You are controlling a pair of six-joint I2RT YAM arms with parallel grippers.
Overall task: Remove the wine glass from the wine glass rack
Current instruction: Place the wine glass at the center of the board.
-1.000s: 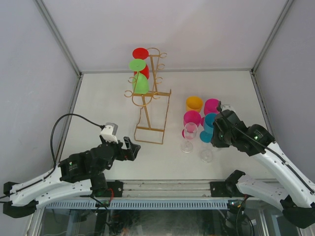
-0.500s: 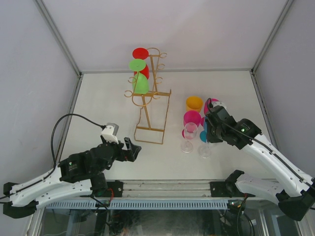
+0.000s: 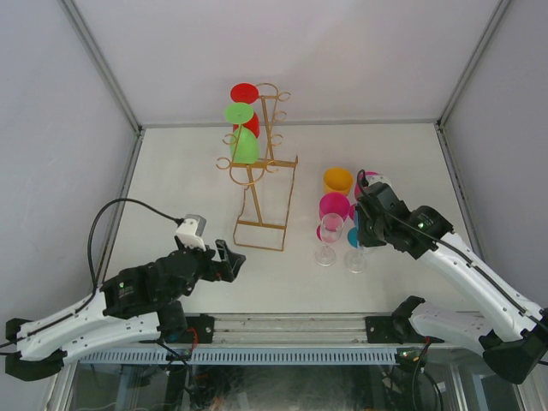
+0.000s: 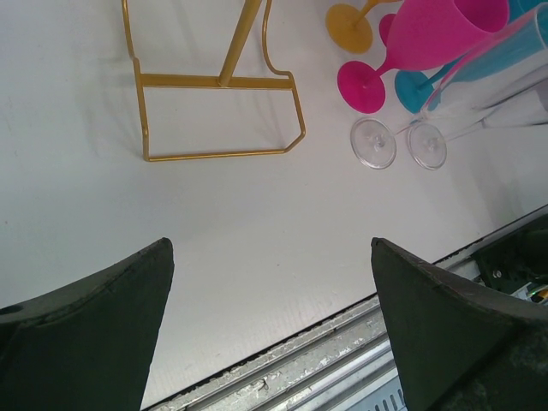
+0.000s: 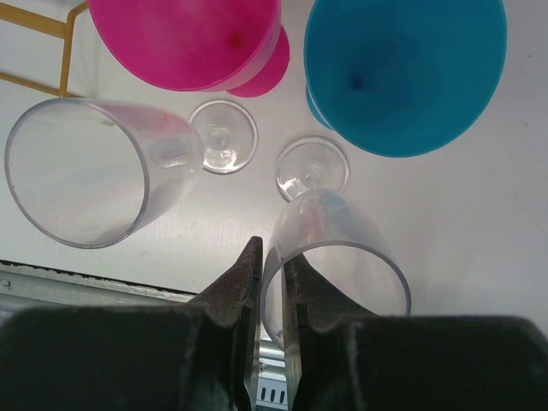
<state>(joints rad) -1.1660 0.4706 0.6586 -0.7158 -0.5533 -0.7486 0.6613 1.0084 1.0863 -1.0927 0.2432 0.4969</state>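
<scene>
The gold wire wine glass rack (image 3: 262,175) stands at the middle of the table, with a green wine glass (image 3: 245,145) and a red one (image 3: 246,92) hanging on its left hooks. My right gripper (image 5: 272,253) is shut on the rim of a clear wine glass (image 5: 342,248), one finger inside the bowl and one outside. That glass (image 3: 355,257) is upright, right of the rack, its foot (image 5: 312,168) low by the table. My left gripper (image 4: 270,248) hangs open over bare table near the front edge, holding nothing.
Around the held glass stand a second clear glass (image 5: 94,171), a pink glass (image 5: 184,38) and a teal one (image 5: 402,73). An orange glass (image 3: 337,181) stands behind them. The rack's loop base (image 4: 214,152) lies ahead of the left gripper. The table's front rail (image 3: 291,325) runs close by.
My right gripper has shifted left and a little away from the front edge with the clear glass in it, then held still. The left arm has not moved.
</scene>
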